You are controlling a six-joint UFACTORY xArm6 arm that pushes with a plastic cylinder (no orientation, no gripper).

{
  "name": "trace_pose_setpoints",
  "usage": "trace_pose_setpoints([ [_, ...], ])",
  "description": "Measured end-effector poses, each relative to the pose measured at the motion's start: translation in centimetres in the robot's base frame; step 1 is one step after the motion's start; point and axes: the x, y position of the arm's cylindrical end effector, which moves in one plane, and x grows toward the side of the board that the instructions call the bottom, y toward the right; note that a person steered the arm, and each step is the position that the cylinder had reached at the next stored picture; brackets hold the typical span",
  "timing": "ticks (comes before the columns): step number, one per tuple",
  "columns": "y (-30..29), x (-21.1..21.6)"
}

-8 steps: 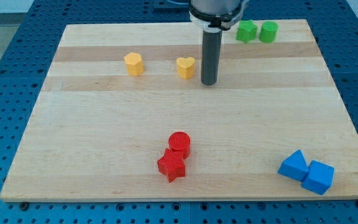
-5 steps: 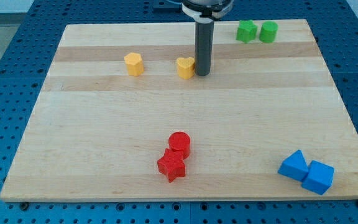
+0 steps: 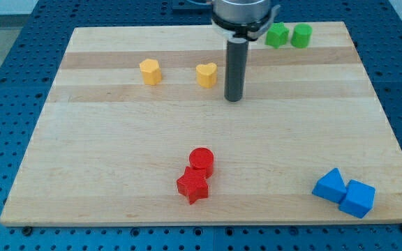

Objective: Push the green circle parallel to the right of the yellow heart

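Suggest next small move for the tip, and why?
Probably travel toward the view's top right, around behind the green circle. My tip sits just right of and below the yellow heart, touching neither block. The circle is at the top edge, its left side against the green block, so it likely needs pushing down and left from its far side.

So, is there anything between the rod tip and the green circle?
No block lies between my tip and the green circle in the camera view; only bare board.
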Motion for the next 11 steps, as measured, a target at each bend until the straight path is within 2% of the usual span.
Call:
trace_pose_setpoints([
  [1, -0.8, -0.2],
  [3, -2.4, -3.8],
  [5, -2.2, -4.3],
  [8, 15.3, -5.9],
  [9, 17.6, -7.0],
  [10, 20.4, -10.6],
  [11, 21.6, -16.9],
])
